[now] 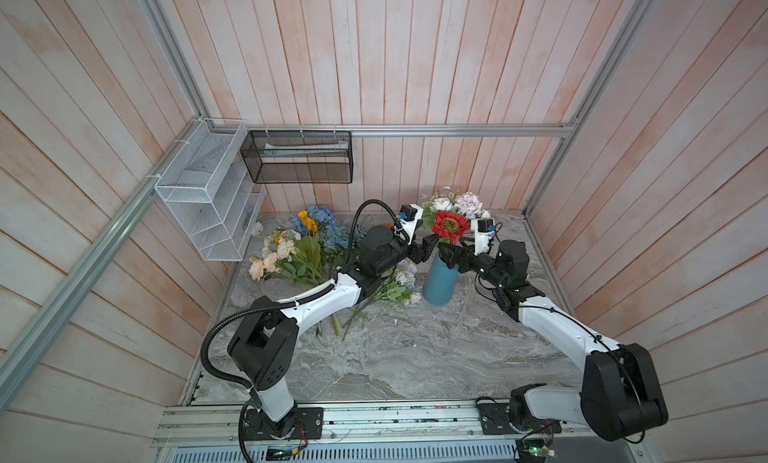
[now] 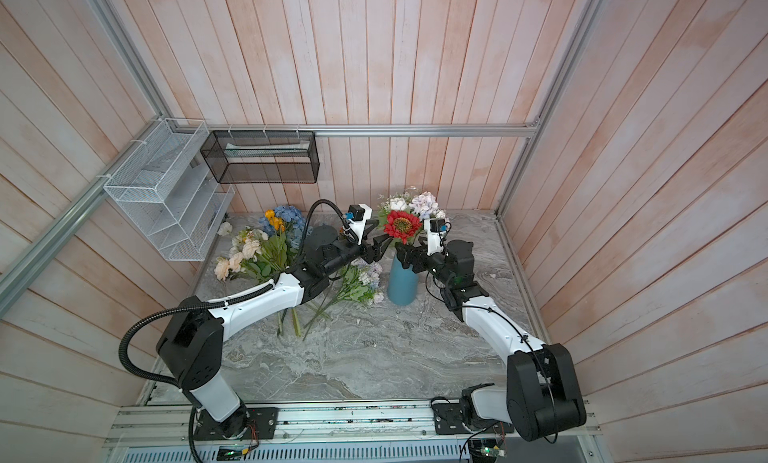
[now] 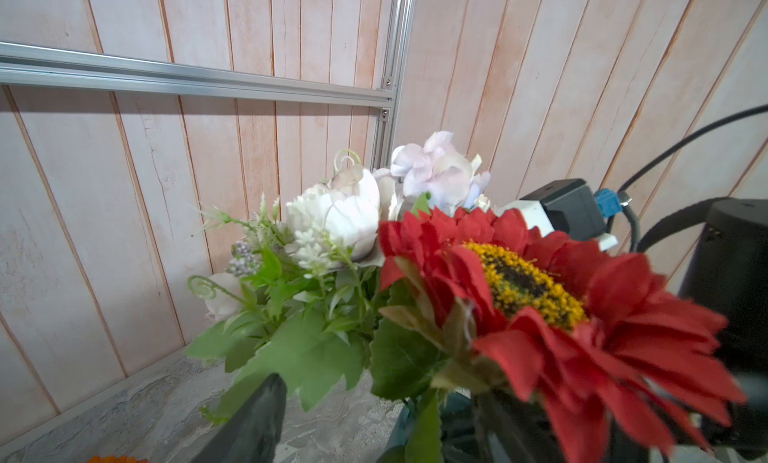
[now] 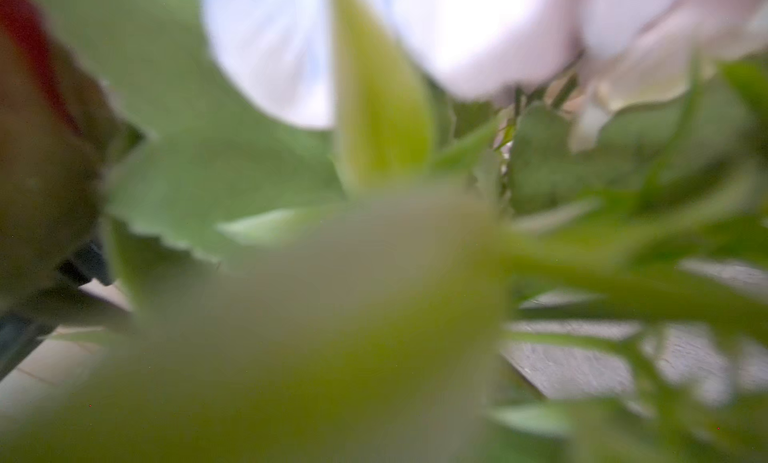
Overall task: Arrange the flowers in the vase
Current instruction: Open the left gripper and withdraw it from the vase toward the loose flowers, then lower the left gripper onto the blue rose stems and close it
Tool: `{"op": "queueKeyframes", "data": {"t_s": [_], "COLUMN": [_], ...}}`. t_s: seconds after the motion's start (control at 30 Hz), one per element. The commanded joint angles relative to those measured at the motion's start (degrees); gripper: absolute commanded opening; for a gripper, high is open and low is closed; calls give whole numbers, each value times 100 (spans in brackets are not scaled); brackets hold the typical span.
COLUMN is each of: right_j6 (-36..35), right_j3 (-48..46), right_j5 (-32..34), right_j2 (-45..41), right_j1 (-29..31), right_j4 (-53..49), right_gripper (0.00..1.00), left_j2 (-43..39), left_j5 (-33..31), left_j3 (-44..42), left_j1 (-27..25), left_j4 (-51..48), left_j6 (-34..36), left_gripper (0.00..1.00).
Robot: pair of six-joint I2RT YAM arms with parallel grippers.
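The left gripper [image 1: 429, 249], jaws apart, and the right gripper [image 1: 451, 255], its state unclear, crowded the vase [image 1: 439, 284] near the tabletop's [image 1: 415, 357] far edge. Withdrawing might snag the red daisy [image 1: 449, 226] or topple the vase. Loose flowers [image 1: 299, 253] lay far-left.

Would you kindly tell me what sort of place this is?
Most likely a staged robot test cell rather than a real room: an aluminium frame edges plank-panelled walls, and the marble-look tabletop is fronted by a slotted metal rail.
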Motion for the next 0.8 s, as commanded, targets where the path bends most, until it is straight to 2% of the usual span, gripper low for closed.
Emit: {"op": "queueKeyframes", "data": {"t_s": [0.0, 0.07, 0.23, 0.37, 0.53, 0.7, 0.77], "right_j6": [204, 267, 316, 315, 315, 300, 287], "right_j3": [134, 125, 116, 108, 81, 107, 132], "right_j5": [411, 385, 274, 250, 251, 250, 259], "right_j2": [102, 122, 140, 122, 96, 105, 115], "right_j1": [30, 31, 31, 31, 31, 30, 31], "right_j4": [217, 288, 329, 312, 237, 121, 73], "right_gripper": [82, 79, 78, 78, 78, 78, 78], "left_j2": [-223, -452, -1208, -1704, -2089, -2199, -2186], "left_j5": [-102, -287, -997, -1444, -1551, -1766, -1593], "left_j3": [-149, -346, -1052, -1631, -2173, -2318, -2386], "left_j1": [57, 80, 235, 572, 1223, 1848, 2079], "left_j4": [26, -59, -279, -587, -1038, -1641, -1753], "left_j6": [108, 125, 431, 390, -66, -535, -705], "left_gripper": [72, 72, 72, 72, 72, 69, 68]}}
